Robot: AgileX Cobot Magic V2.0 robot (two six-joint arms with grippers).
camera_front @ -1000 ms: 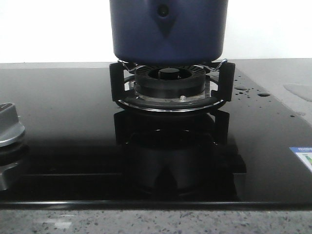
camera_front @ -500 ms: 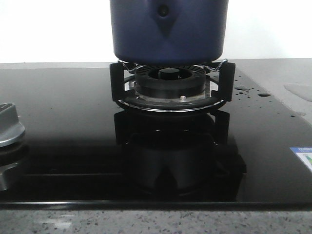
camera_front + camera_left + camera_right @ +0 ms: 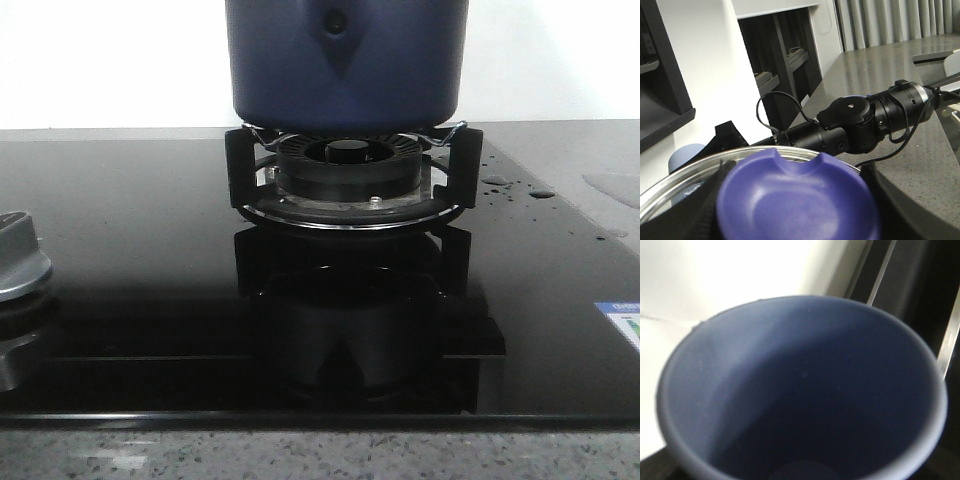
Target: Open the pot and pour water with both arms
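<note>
The navy-blue pot (image 3: 345, 70) stands on the black burner stand (image 3: 348, 170); its top is cut off by the front view, which shows no gripper. In the left wrist view my left gripper (image 3: 797, 202) is shut on the lid's round blue knob (image 3: 795, 195), one dark finger on each side. The lid's steel rim (image 3: 670, 185) shows behind the knob. Whether the lid is off the pot cannot be seen. My right arm (image 3: 855, 122) reaches across beyond the lid. A blue cup (image 3: 805, 390) fills the right wrist view, hiding that gripper's fingers; its inside looks dark.
The black glass hob (image 3: 130, 250) has a silver control knob (image 3: 18, 255) at the left, water drops (image 3: 495, 182) and a sticker (image 3: 622, 320) at the right. A speckled stone counter edge (image 3: 300, 455) runs along the front. A white wall stands behind.
</note>
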